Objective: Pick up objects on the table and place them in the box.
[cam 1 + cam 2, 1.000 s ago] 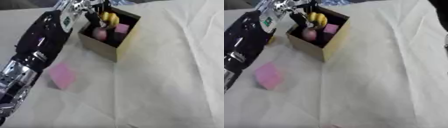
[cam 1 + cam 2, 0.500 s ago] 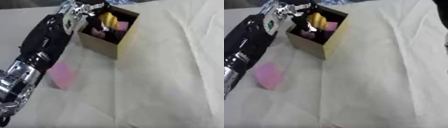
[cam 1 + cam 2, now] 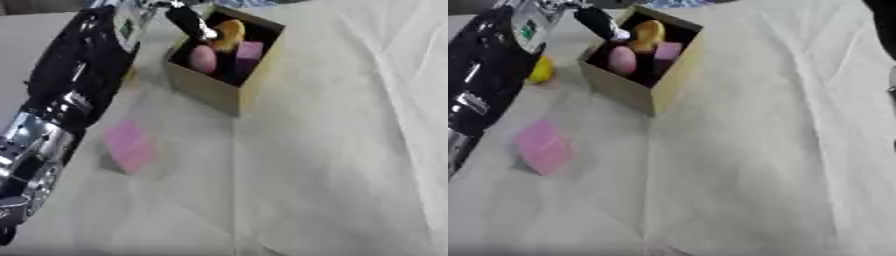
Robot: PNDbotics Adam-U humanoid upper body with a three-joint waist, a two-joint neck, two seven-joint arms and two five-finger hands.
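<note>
Pale, creased cloth covers the surface (image 3: 350,150), and toward its far left stands an open cardboard box (image 3: 210,90) with a dark inside. In the box lie a pink egg-shaped thing (image 3: 202,58), a yellow-orange thing (image 3: 231,32) and a light purple block (image 3: 249,51). The robot's left arm runs up the left side, and the left hand (image 3: 598,21) reaches over the box's far-left rim, one dark finger pointing down toward the yellow-orange thing; whether its fingers are spread or curled cannot be told, and nothing shows plainly between them. What looks like part of the right hand appears only at the right edge of the right eye view. Outside the box, a pink block (image 3: 129,146) lies on the cloth to the near left of it, well apart, and a small yellow thing (image 3: 542,70) sits just beside the arm, left of the box. The step in hand looks like a drop into the box, or the end of one. If so, the next move calls for lifting the hand clear of the rim without nudging the box, then going down to the pink block or the yellow thing.
</note>
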